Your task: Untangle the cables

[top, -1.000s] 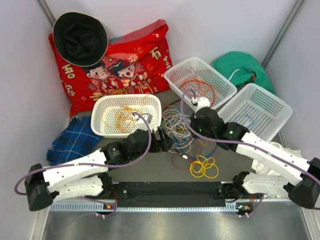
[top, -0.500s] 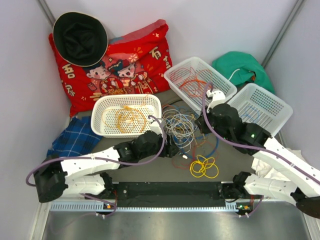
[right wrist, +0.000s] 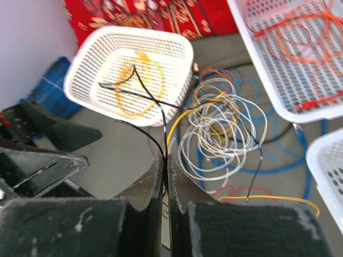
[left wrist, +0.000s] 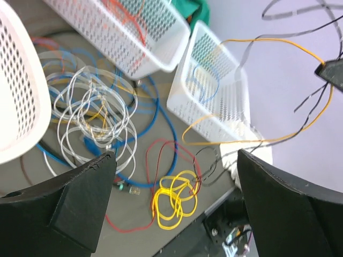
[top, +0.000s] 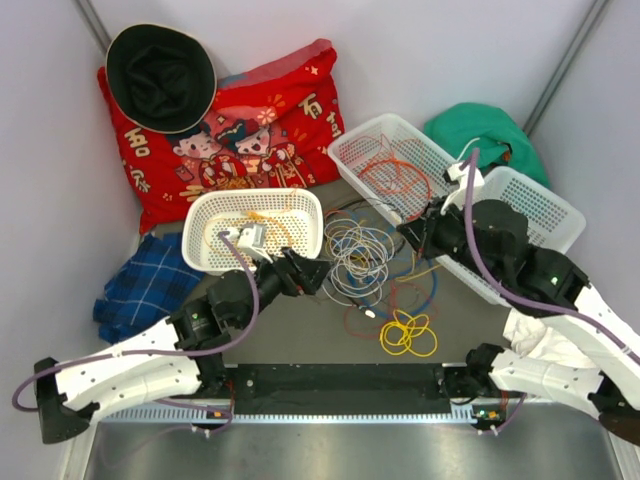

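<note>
light: bright, even, overhead | shadows: faint, soft on grey surface (top: 310, 322) | left wrist: black left tool (left wrist: 176, 158) blurred at 4 and 8 o'clock; pale wall (left wrist: 284, 101) washed out at 2 | right wrist: black right tool (right wrist: 165, 160) soft at 6; thin coloured cables (right wrist: 225, 128) sharp

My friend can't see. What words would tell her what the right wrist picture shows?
The right gripper is shut on thin black and yellow wires. Beyond them lie a grey-white cable coil, a blue cable and an oval white basket holding an orange loop.
</note>
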Robot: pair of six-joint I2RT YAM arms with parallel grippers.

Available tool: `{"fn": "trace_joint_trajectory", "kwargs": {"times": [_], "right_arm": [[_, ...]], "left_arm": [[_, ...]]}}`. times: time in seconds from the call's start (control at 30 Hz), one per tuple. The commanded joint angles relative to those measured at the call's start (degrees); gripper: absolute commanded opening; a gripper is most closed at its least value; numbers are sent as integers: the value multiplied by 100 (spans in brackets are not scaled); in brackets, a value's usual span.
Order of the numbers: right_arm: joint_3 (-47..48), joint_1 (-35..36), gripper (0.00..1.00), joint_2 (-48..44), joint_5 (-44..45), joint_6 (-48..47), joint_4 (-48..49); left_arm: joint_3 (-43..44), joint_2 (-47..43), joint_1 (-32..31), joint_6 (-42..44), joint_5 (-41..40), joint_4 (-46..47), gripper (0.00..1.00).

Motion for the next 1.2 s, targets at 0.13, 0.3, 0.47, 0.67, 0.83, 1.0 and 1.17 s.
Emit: {"fn": "trace_joint_trajectory", "kwargs": {"times": [0.13, 0.3, 0.47, 0.67, 0.83, 1.0, 1.17], "right_arm": [[419, 63, 0, -143, -632, 158, 219], [331, 72, 0, -275, -939, 307, 386], [375, 72, 0, -416, -1467, 307, 448], [252, 72, 0, -627, -1511, 430, 395], [191, 72, 0, -715, -1968, 527, 474], [155, 80, 0, -820, -1855, 544, 405], [85, 80, 0, -829, -1266, 518, 299]], "left_arm": [[73, 175, -7, 675, 710, 1890, 97], [679, 1072, -7, 895, 1231, 2207, 93], [672, 1214, -7, 1115, 1144, 2777, 94], [672, 1284, 2, 1378, 1108, 3007, 95], [654, 1407, 2, 1449, 1003, 3051, 95], [759, 1495, -7, 1396, 1161, 3157, 94], [794, 1022, 2, 1282, 1406, 3297, 89]]}}
